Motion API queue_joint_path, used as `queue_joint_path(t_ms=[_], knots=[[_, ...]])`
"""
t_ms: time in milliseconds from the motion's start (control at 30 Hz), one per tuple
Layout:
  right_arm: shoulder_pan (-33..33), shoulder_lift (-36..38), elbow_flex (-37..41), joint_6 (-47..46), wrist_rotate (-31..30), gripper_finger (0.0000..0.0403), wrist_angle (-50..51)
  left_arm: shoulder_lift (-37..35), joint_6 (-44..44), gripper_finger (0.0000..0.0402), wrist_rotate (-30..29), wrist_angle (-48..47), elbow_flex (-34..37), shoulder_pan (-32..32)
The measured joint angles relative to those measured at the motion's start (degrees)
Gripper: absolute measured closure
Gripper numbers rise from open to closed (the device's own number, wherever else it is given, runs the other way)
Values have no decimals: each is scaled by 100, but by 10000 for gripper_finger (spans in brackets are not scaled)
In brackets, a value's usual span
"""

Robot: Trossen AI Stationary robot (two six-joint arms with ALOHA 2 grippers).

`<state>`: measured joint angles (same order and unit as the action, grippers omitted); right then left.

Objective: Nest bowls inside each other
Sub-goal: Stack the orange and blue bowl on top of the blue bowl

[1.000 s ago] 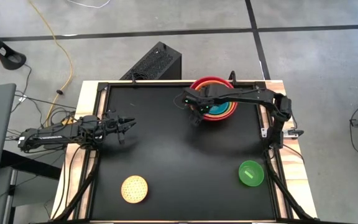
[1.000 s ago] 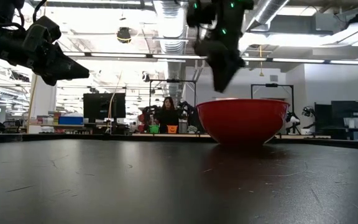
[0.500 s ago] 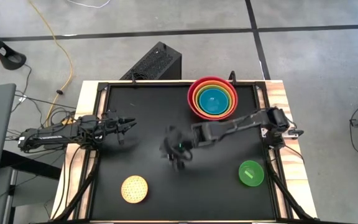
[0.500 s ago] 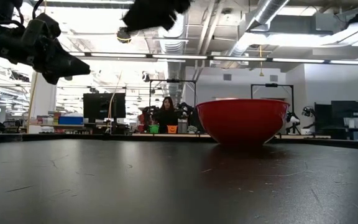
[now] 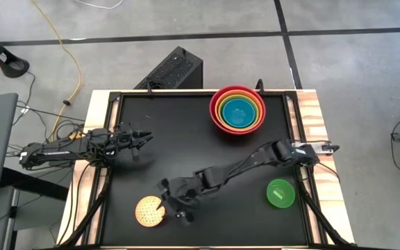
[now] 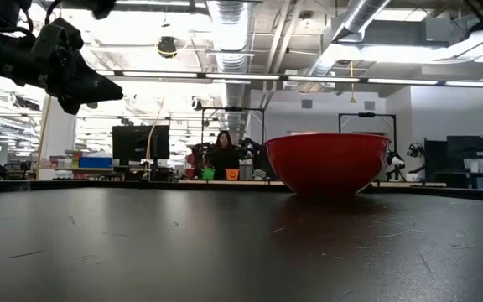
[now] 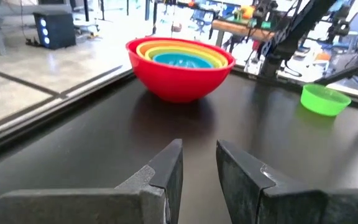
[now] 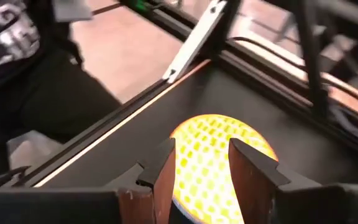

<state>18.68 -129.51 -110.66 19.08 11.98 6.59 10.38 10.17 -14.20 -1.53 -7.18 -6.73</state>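
At the far right of the table stands the red bowl (image 5: 237, 111) with the orange, lime green and blue bowls nested in it. It also shows in the low view (image 6: 327, 164) and the left wrist view (image 7: 180, 67). A small green bowl (image 5: 280, 193) sits on its base near the right edge. The small pale yellow bowl (image 5: 148, 211) sits at the near left. My right gripper (image 5: 169, 201) is open just beside and above it, and its fingers (image 8: 251, 169) frame the yellow bowl (image 8: 211, 155) without touching. My left gripper (image 5: 142, 137) hovers at the left, open by a narrow gap (image 7: 199, 168).
The black tabletop has a raised frame (image 5: 110, 104) around it. A dark box (image 5: 172, 69) stands on the floor behind the far edge. Bare table lies between the red stack and the two small bowls. People and benches show in the room beyond.
My right gripper has swept from over the red bowl stack toward the table's near left. It has sunk a little and rolled its wrist, and it now stands by the pale yellow bowl. It stays open with nothing in it. No bowl has moved.
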Motion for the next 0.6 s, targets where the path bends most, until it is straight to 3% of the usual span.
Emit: queue_joint_path(t_ms=[133,367,600], knots=[[-47,-566,-867,344,432,239,760,16,9,315,3,16,0,0],[-86,-1331,-2113,1152,318,239,2347,19,15,315,7,-7,0,0],[-57,-1706,-2420,2027,236,239,2398,14,5,315,7,-76,0,-1]])
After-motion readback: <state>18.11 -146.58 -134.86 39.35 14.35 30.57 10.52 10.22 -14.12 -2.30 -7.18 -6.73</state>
